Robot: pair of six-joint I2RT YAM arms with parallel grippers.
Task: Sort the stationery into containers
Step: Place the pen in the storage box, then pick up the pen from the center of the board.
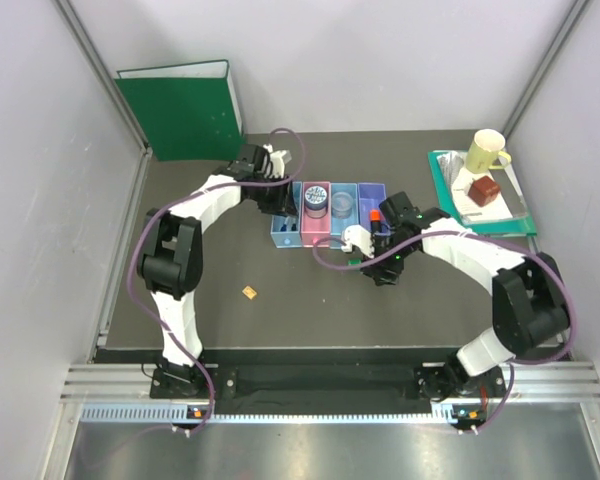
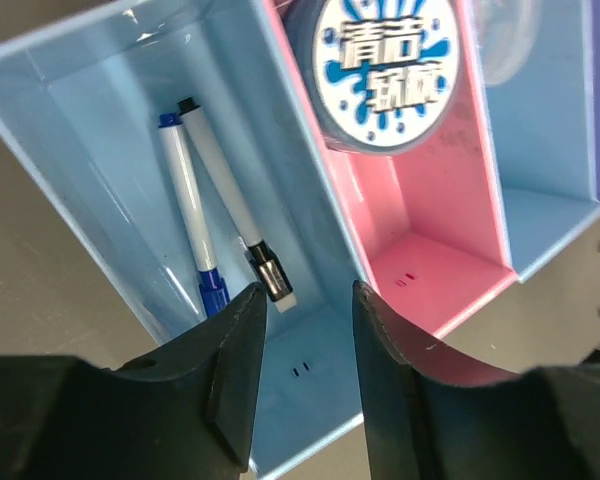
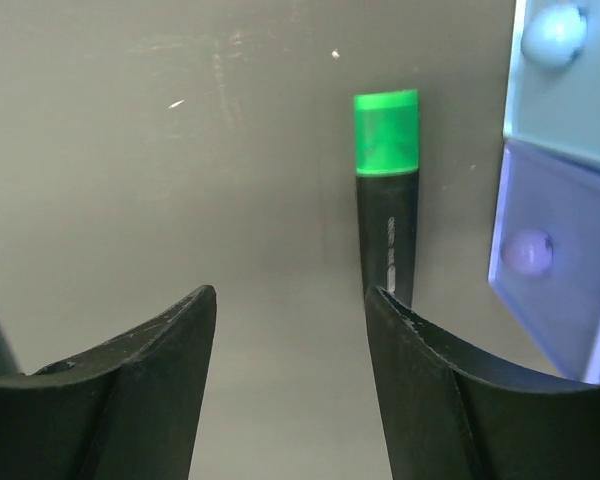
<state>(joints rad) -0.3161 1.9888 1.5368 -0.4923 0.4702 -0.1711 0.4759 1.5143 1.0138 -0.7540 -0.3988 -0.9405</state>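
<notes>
The containers are a joined row of four bins: light blue, pink, light blue, purple. My left gripper hovers open and empty over the left light blue bin. In that bin lie a blue-capped pen and a black-capped pen. A jar with a printed lid sits in the pink bin. My right gripper is open just above the table. A green-capped highlighter lies just beyond its right finger, beside the purple bin. A tiny tan square lies on the table.
A green binder leans at the back left. At the back right, a teal tray carries a cream mug and a brown block. A clear jar sits in the third bin, and an orange-capped highlighter in the purple one.
</notes>
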